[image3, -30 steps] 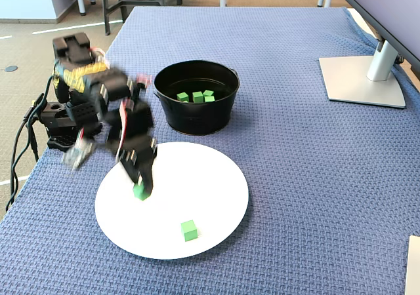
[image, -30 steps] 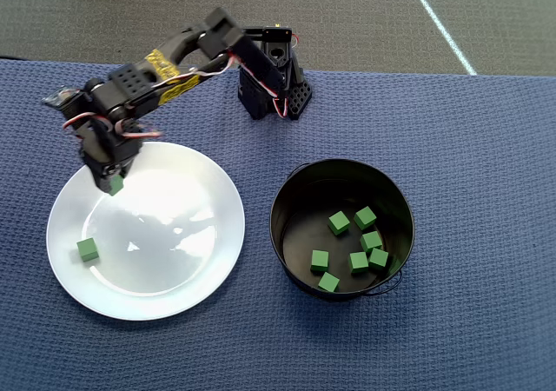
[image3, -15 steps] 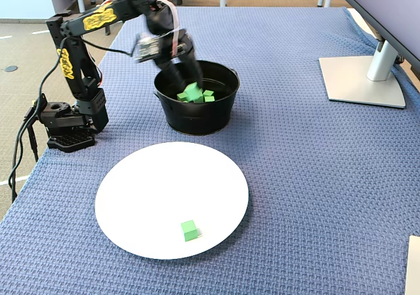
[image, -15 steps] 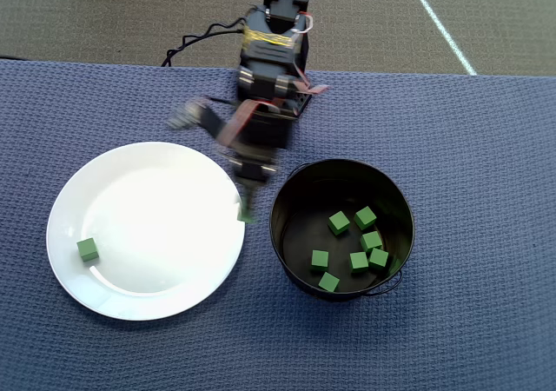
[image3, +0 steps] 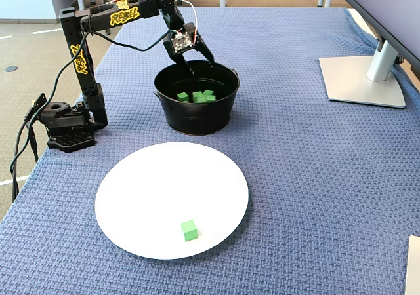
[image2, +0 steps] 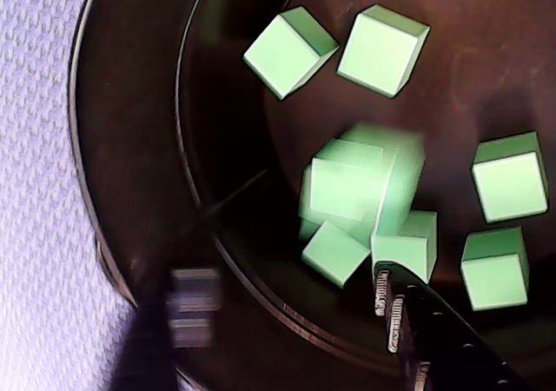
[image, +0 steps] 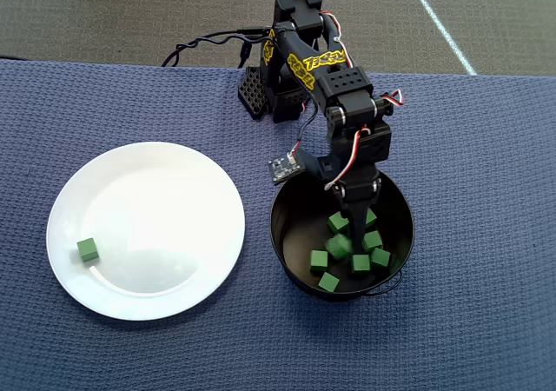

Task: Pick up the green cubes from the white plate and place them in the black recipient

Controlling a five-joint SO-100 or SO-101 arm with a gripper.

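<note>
My gripper (image: 352,228) hangs open inside the black recipient (image: 287,235), empty. In the wrist view the gripper (image2: 295,308) shows one blurred finger (image2: 195,308) on the left and one sharp finger (image2: 408,313) on the right, set wide apart. A blurred green cube (image2: 365,182) lies just below them among several green cubes (image: 360,252) on the pot's floor. One green cube (image: 86,249) sits alone near the left edge of the white plate (image: 156,208). In the fixed view this cube (image3: 189,230) is at the near side of the plate (image3: 157,190), with the pot (image3: 197,115) behind.
The arm's base (image3: 65,128) stands clamped at the table's left edge in the fixed view. A monitor stand (image3: 364,78) occupies the far right. A blue woven cloth (image3: 295,196) covers the table.
</note>
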